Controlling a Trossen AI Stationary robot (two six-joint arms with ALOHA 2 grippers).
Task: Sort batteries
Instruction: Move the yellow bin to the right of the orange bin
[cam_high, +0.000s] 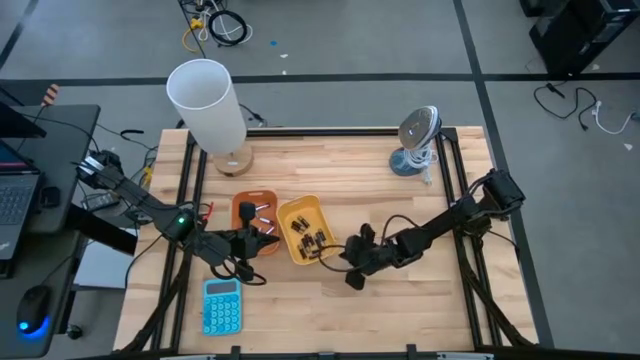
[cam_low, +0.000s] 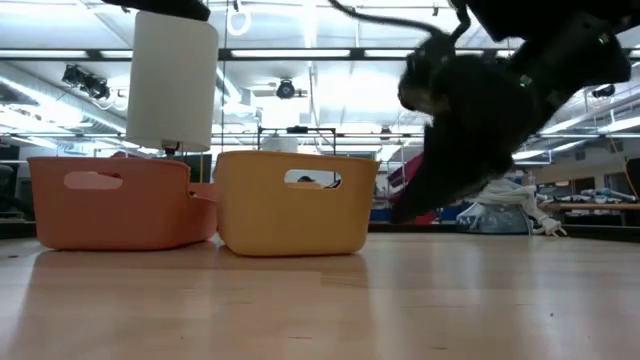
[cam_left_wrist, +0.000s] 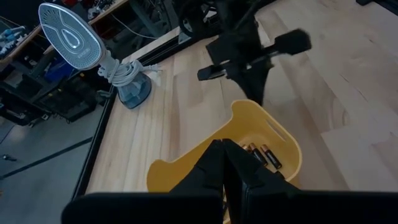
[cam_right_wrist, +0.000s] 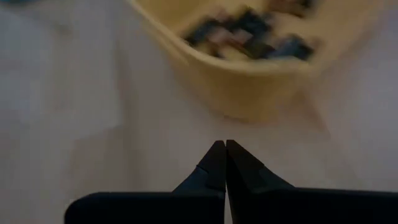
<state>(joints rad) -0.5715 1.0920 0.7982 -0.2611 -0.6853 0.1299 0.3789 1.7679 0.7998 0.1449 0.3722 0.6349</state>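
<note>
Table seen from above: orange tray (cam_high: 254, 212) left, yellow tray (cam_high: 303, 228) touching it on the right, both mid-table. Batteries (cam_high: 311, 238) piled in the yellow tray, mostly dark cells; a few more in the orange tray, type not clear. No loose cells seen on the wood.

Left gripper (cam_high: 268, 243) at the near edge where the two trays meet, fingers together, nothing between them. Wrist view looks past the closed tips into the yellow tray, dark cells with gold ends (cam_left_wrist: 266, 155) just beyond.

Right gripper (cam_high: 352, 262) low over bare wood just right of the yellow tray's near corner, fingers pressed together, empty. Tray wall (cam_right_wrist: 249, 87) close ahead in its wrist view.

Step, as judged: between picks, no cell in hand; sorting partly done, yellow tray likely still holding mixed cells. Next move calls for opening the fingers, coming over a tray rim and down onto a single cell.

Room: open wood near and right of the trays. Calculator (cam_high: 221, 305) near left. Lamp and iron (cam_high: 415, 140) far, well clear. Grippers near each other across the yellow tray; tray walls tight for a reach inside.
</note>
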